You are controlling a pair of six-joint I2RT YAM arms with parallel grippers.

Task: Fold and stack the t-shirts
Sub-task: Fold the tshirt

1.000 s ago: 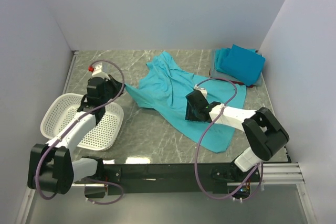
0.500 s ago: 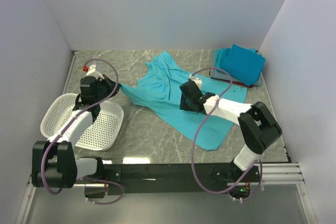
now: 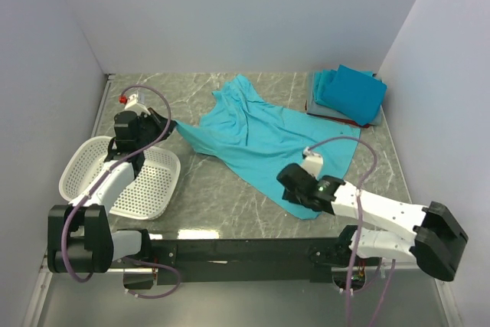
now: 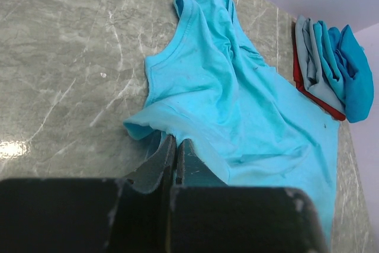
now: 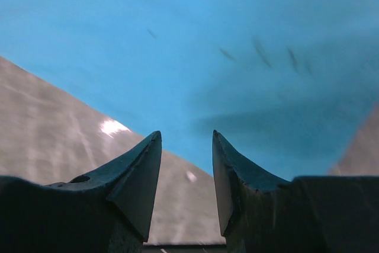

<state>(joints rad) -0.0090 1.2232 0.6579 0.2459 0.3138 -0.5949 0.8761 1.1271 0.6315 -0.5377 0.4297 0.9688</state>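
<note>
Since a second ago the right claw (image 3: pixel 293 187) has left the middle of the shirt (image 3: pixel 260 132) and swung back toward the near edge. It now sits at about 5 o'clock on the table (image 3: pixel 222 197), over the shirt's near corner. Its fingers (image 5: pixel 139 170) stand spread, with nothing between them; the wrist view shows only teal cloth and a strip of marble beyond them. The left claw (image 3: pixel 166 122) has shifted a little toward 10 o'clock. It is pressed together on the shirt's sleeve edge, which has come leftward with it, and the wrist view shows cloth running in between the closed fingers (image 4: pixel 169 152).

The shirt is bright teal and lies open but rumpled across the table's middle, running from 12 o'clock down to 5 o'clock. Soft ridges run along its body, its neckline faces 11 o'clock, and the pinched sleeve is drawn out to a point toward 9 o'clock.

The stack (image 3: pixel 348 96) of folded shirts lies at 2 o'clock, well apart from both claws: teal on top, grey-blue under it, red at the bottom. The basket (image 3: pixel 84 166) sits at 8 o'clock under the left arm.
</note>
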